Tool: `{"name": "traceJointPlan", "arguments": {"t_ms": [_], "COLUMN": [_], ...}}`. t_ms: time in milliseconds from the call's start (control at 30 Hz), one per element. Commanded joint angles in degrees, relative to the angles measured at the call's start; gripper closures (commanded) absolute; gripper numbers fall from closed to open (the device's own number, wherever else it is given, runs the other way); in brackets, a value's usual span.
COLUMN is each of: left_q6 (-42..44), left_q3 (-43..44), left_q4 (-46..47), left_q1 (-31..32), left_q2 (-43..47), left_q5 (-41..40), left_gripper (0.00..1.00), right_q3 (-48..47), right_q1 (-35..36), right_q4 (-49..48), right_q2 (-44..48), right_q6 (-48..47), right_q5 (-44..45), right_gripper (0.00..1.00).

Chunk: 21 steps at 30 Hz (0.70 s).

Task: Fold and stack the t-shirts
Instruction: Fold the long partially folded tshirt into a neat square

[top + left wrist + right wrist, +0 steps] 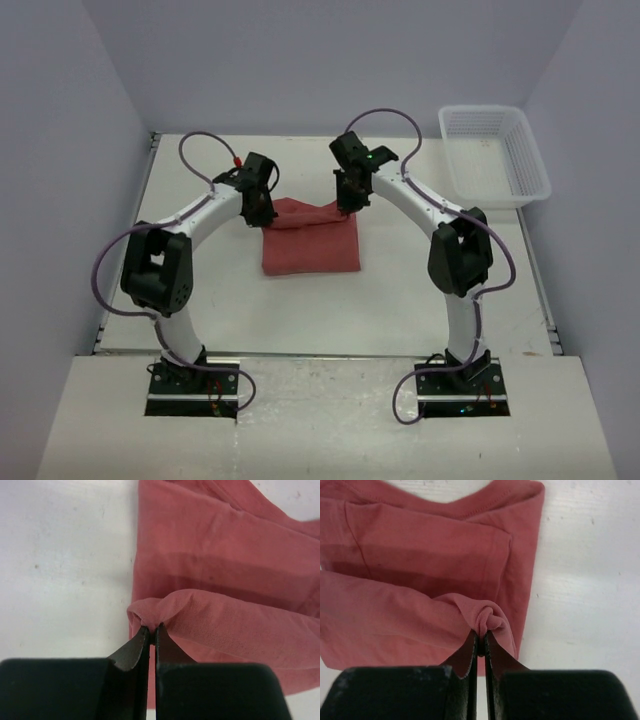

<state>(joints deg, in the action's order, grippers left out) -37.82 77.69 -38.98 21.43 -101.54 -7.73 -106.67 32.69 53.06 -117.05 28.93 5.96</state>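
Note:
One brick-red t-shirt (311,246) lies in the middle of the table, partly folded, its near edge lifted over the far part. My left gripper (259,213) is shut on the left end of the t-shirt's lifted edge; the left wrist view shows the t-shirt (225,575) bunched at the gripper (151,628). My right gripper (347,207) is shut on the right end of the lifted edge. In the right wrist view a twisted fold of the t-shirt (420,555) sits pinched in the gripper (482,632), with the collar lying flat beyond it.
A white mesh basket (494,155) stands at the far right corner of the table. White table surface (330,310) lies between the shirt and the arm bases. Purple cables loop over both arms.

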Motion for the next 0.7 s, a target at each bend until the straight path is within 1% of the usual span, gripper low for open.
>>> {"name": "traceJointPlan", "arguments": {"t_ms": [0,100,333,533,667], "left_q6": [3.1,4.7,7.0,8.8,9.1], "left_q3": [4.2,8.3,13.5,13.6,12.9], "left_q4": [6.3,7.7,10.3,11.7,12.3], "left_q1": [-1.3,-1.8,-3.2,-3.2,-3.1], "left_q2": [-3.8,-9.2,-14.5,-13.3,-11.3], "left_q5": [0.9,0.3,2.1,-0.4,-1.0], "left_gripper": [1.00,1.00,1.00,1.00,1.00], "right_q3": [-6.8,-10.2,-15.1,-15.4,-13.4], "right_q1": [-1.3,-2.4,-3.8,-4.4,-4.6], "right_q4": [1.7,2.0,2.1,2.1,0.5], "right_q2": [-5.6,-10.2,-15.1,-16.0,-14.1], "right_q6": [-3.4,-4.0,-4.1,-4.5,-4.1], "right_q5": [-3.0,-4.2,-5.1,-3.4,-2.7], "right_gripper": [1.00,1.00,1.00,1.00,1.00]}}
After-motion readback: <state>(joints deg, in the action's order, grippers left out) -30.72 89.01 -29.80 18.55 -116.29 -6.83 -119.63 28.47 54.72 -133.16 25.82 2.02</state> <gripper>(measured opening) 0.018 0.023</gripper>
